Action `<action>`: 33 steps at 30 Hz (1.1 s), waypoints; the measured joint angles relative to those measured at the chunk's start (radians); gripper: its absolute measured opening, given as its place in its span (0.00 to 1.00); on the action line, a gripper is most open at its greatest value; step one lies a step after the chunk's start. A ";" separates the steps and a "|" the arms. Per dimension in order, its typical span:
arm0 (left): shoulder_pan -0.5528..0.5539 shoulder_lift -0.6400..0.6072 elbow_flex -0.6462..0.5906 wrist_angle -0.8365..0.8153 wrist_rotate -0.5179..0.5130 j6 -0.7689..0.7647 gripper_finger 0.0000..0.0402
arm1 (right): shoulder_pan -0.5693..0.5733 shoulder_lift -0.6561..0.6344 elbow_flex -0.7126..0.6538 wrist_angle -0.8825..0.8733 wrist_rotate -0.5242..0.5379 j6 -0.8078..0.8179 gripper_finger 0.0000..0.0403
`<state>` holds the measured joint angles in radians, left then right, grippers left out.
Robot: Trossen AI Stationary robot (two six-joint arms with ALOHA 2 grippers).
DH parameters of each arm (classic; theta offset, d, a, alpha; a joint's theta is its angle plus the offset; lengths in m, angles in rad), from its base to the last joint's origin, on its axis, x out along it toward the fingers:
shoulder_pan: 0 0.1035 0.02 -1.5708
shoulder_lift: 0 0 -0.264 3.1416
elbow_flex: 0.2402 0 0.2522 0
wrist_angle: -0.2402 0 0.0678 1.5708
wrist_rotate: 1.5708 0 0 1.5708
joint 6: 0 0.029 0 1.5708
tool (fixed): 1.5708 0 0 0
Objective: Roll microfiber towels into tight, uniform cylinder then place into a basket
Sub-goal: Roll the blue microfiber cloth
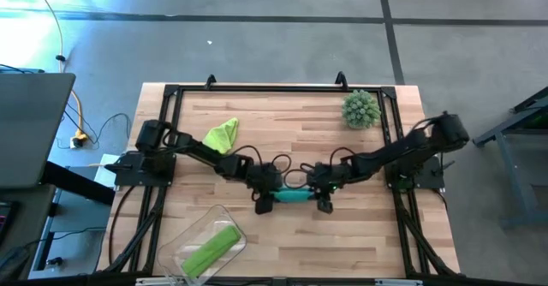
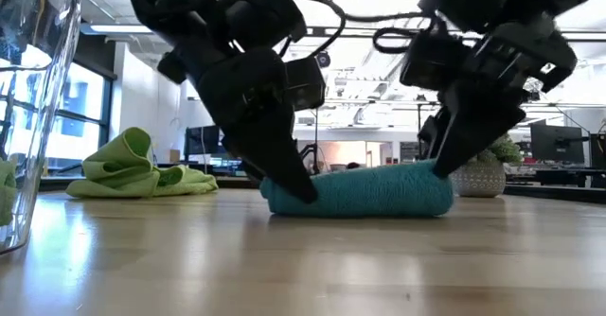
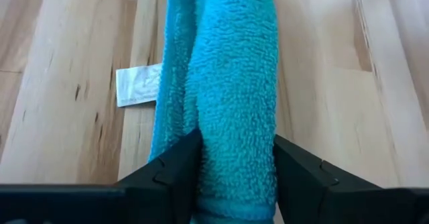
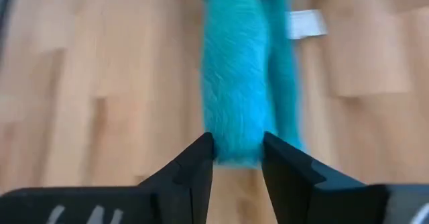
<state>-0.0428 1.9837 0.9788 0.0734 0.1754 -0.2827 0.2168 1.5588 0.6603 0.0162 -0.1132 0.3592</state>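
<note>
- Done: one lime green towel (image 1: 211, 250) lies rolled inside my basket (image 1: 184, 241), at the table's near left corner.
- In hand: the teal towel (image 1: 294, 195) lies at table centre, rolled into a cylinder.
- My left gripper (image 1: 265, 202) straddles one end of the roll, its fingers (image 3: 167, 177) pressed against both sides.
- My right gripper (image 1: 324, 202) stands at the other end, fingers partly apart; whether it grips, I cannot tell.
- Left: basket this roll; then roll and basket the crumpled green towel (image 1: 223, 134) lying at rear left.
</note>
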 joint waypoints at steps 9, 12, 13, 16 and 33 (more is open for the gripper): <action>0.034 0.002 -0.007 0.044 0.050 -0.120 0.38 | 0.188 -0.111 0.003 -0.040 0.335 -0.208 0.28; 0.042 0.002 -0.007 0.047 0.053 -0.127 0.38 | 0.286 -0.096 0.003 0.033 0.501 -0.352 0.28; 0.043 0.003 -0.007 0.050 0.059 -0.130 0.38 | 0.311 -0.087 0.003 0.045 0.546 -0.387 0.28; 0.043 0.003 -0.008 0.056 0.079 -0.132 0.38 | 0.344 -0.035 0.006 0.085 0.622 -0.409 0.28; 0.042 0.006 -0.008 0.070 0.101 -0.227 0.38 | 0.279 0.154 0.005 0.228 0.615 -0.257 0.51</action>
<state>-0.0010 1.9900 0.9707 0.1432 0.2768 -0.5099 0.4960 1.7123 0.6655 0.2443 0.5022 0.1021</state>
